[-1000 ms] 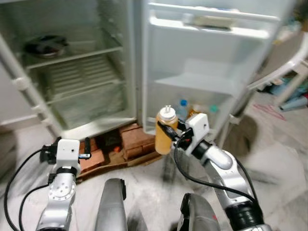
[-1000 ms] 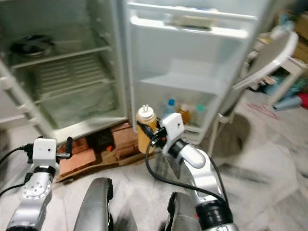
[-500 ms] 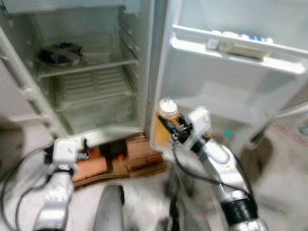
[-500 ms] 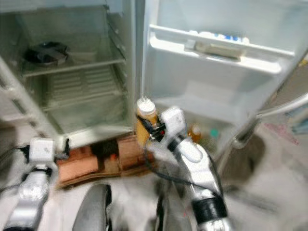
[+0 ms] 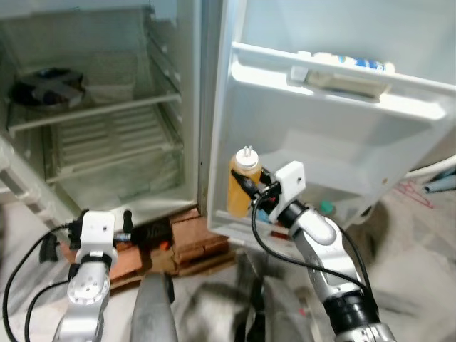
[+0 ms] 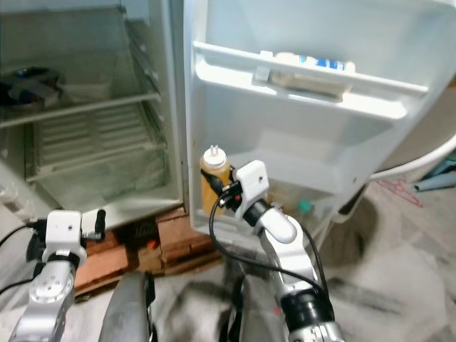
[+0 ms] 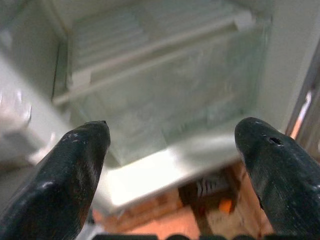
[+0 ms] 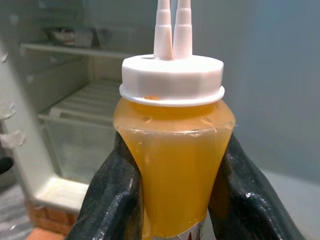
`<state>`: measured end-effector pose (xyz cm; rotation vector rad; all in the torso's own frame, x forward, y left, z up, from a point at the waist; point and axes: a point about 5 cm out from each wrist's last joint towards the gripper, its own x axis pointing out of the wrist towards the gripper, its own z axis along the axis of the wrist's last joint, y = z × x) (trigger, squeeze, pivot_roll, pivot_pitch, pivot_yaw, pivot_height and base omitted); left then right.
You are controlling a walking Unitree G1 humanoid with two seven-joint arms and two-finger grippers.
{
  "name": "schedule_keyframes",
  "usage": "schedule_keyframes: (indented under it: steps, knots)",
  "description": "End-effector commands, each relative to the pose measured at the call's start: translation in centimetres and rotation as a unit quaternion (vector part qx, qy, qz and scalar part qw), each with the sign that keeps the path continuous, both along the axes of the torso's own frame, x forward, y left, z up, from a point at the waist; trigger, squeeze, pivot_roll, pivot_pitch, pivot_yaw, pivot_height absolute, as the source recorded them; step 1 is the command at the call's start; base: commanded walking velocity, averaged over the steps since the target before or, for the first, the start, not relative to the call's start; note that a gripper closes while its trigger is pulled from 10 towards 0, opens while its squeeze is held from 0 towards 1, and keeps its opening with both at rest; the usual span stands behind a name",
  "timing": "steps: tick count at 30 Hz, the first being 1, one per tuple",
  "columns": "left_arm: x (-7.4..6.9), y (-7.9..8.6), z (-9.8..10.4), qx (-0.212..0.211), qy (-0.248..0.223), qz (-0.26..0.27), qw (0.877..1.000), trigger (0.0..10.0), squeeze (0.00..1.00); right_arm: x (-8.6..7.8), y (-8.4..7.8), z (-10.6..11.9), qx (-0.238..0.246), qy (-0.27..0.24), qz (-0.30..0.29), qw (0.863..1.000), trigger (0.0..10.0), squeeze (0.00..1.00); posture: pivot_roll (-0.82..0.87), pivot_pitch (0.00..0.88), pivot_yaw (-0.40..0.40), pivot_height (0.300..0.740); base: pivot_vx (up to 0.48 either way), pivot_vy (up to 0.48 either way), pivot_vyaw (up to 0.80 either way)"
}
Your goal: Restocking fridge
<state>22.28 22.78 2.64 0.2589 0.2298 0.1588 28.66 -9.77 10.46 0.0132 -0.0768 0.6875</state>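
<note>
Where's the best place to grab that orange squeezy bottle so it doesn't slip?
Probably just where the right gripper has the squeeze bottle: across the body from both sides, under the wider white cap. It stands upright, and its shoulder bulges above the fingers.

Bottle [image 8: 172, 165]: amber-yellow, white twin-nozzle cap. Fridge [image 5: 299, 128]: white, pale green-tinted shelves. Bricks [image 5: 192, 239]: orange-red. Arms: silver, black fingers [image 8: 112, 200].

The lower part of the orange-filled squeeze bottle with white twin-nozzle cap [image 8: 172, 150] is cut off by the frame edge. Small items on the open white fridge door's lower shelf [image 5: 342, 210] are partly hidden behind the right arm. The dark round object [image 5: 39, 82] on the upper shelf is too blurred to identify.
</note>
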Motion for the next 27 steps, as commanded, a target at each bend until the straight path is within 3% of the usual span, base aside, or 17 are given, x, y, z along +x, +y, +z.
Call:
schedule_keyframes:
  steps: [1,10,17,27]
  knots:
    - [-0.6,0.3,-0.2,-0.002,0.007,0.005,1.0,10.0,0.0,0.1,-0.6,-0.6,-0.009,0.01,-0.009,1.0,10.0,0.0,0.1,0.107,-0.078,0.575,0.0,0.0,0.0]
    - [-2.4,0.5,0.0,0.001,0.013,0.006,1.0,10.0,0.0,1.1,0.6,-1.0,-0.017,0.015,-0.003,1.0,10.0,0.0,0.13,0.18,-0.098,0.52,0.0,0.0,0.0]
    - [-3.8,2.4,0.9,0.022,0.01,0.021,0.999,10.0,0.0,2.9,2.0,-0.2,-0.025,-0.006,-0.002,1.0,10.0,0.0,0.17,0.225,-0.122,0.49,0.0,0.0,0.0]
    - [-5.8,3.2,3.1,0.046,-0.01,0.042,0.998,10.0,0.0,5.8,5.1,4.3,-0.035,-0.11,-0.006,0.993,10.0,0.0,0.24,0.309,-0.16,0.49,0.0,0.0,0.0]
